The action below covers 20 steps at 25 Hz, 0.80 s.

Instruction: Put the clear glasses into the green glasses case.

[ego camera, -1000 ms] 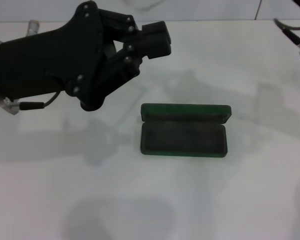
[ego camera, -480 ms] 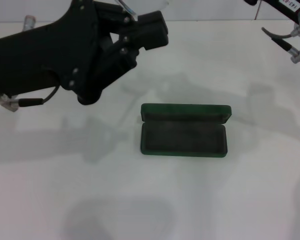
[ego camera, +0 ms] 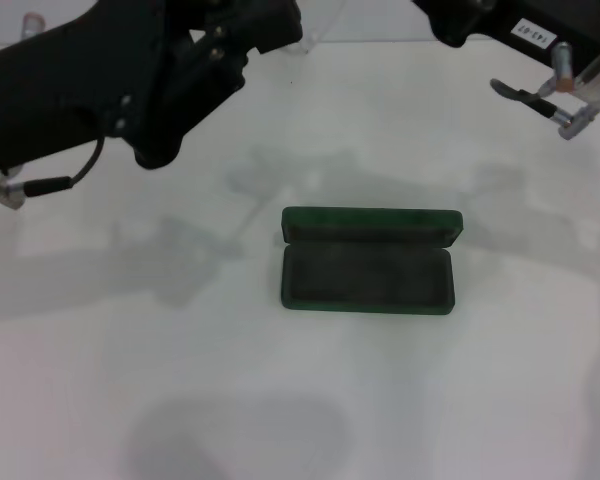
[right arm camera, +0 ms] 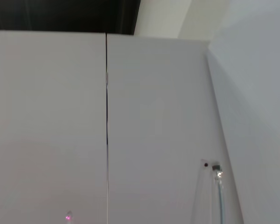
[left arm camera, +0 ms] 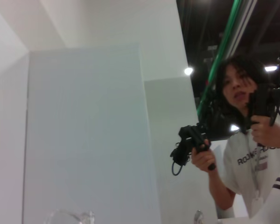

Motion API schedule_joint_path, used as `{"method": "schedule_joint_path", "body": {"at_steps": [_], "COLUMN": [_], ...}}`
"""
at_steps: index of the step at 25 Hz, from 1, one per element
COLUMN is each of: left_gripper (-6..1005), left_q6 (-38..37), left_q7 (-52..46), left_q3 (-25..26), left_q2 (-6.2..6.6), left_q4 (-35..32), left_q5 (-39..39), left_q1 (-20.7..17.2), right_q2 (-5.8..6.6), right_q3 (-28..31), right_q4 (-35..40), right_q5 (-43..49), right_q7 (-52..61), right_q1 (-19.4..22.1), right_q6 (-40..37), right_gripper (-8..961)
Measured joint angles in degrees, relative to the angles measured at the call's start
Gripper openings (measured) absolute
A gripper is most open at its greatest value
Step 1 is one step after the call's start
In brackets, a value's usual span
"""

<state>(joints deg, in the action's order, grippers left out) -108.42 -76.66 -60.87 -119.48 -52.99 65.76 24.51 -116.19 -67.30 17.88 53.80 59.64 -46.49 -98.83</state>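
the green glasses case [ego camera: 367, 262] lies open mid-frame on the white worktop [ego camera: 300, 400]. the left pincer [ego camera: 270, 25], upper left, seemingly pinches the clear glasses [ego camera: 320, 25]; lower them level into the lining. right pincer: cannot tell.

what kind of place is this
Probably a robot data-collection lab: a bare white table with only an open green glasses case, white partition walls, and a person holding handheld controllers.

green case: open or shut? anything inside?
Open and empty. In the head view the green glasses case lies on the table with its lid tipped back and only dark lining showing in the tray.
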Motion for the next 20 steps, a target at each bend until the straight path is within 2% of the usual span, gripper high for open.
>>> {"method": "schedule_joint_path", "body": {"at_steps": [20], "left_gripper": [41], "left_q6": [3.9], "left_q7": [0.1], "left_q3": [0.3], "left_q2": [0.15], "left_q4": [1.9], "left_q5": [2.4], "left_q1": [2.1], "right_q2": [-0.01], "right_q3": [-10.9], "right_q4": [3.6], "right_q5": [0.0], "right_q7": [-0.7], "right_q1": [-1.9], "right_q6": [5.8], "right_gripper": [100]}}
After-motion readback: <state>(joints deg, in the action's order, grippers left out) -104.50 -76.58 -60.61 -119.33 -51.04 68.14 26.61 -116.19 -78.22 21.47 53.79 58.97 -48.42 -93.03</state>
